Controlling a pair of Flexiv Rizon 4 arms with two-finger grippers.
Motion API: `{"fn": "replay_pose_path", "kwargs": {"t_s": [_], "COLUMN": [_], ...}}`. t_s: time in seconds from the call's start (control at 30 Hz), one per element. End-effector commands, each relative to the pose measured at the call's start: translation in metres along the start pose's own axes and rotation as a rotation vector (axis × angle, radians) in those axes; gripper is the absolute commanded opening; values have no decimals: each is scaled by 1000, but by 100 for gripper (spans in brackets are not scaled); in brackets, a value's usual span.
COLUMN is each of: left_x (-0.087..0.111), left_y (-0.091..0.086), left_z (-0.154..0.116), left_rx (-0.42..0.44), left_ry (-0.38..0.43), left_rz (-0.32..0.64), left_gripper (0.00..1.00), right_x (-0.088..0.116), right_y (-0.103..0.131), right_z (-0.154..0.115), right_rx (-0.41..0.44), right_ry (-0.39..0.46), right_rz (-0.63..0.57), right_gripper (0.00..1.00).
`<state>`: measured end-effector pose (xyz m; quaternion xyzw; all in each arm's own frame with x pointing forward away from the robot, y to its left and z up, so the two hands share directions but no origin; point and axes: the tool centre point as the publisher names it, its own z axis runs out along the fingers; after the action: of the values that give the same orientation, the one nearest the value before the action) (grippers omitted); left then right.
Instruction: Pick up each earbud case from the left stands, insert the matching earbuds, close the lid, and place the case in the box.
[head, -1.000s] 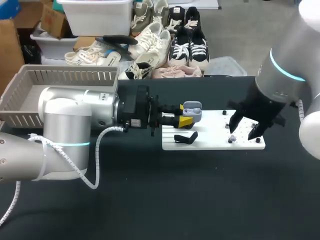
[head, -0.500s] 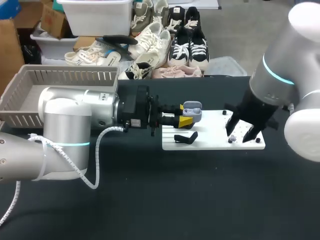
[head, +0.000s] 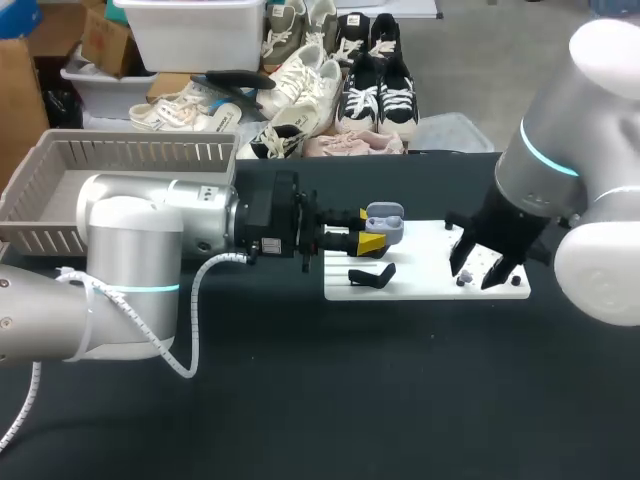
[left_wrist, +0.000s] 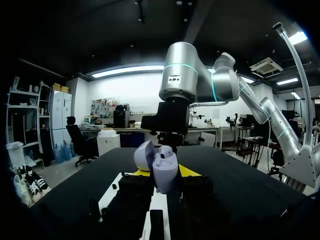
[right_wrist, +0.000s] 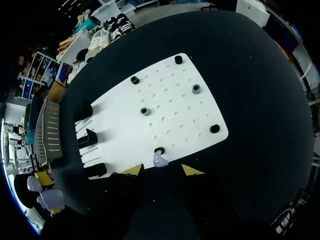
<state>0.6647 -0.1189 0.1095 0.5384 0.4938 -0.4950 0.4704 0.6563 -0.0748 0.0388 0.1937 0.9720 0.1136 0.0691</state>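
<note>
Closing off-centre, the spread right gripper (right_wrist: 162, 170) may knock the earbud (right_wrist: 159, 160) off its peg (right_wrist: 159, 150). The left gripper (head: 371, 239) clamps the open case (head: 386, 221).

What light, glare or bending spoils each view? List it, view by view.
Head view: even light, white board bright on the black table, right hand a dark shape. Left wrist view: glare overhead, left hand in shadow, the lilac case it holds well lit. Right wrist view: the table's edge bows, right hand mostly shadow.
</note>
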Motion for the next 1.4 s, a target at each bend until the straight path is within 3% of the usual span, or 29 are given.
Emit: {"fn": "replay_pose_path", "kwargs": {"t_s": [0.03,1.4], "left_x": [1,1], "left_y": [1,1], "left_z": [0,0], "left_rx": [3,3], "left_ry": [-1,-1], "left_rz": [0,0], "left_gripper": [0,0], "right_x": [-1,-8], "right_y": [1,2], "right_z": [3,18], "right_rx": [1,-6], "right_ry": [2,6], "right_rz": [2,6], "right_gripper": [42,30]}}
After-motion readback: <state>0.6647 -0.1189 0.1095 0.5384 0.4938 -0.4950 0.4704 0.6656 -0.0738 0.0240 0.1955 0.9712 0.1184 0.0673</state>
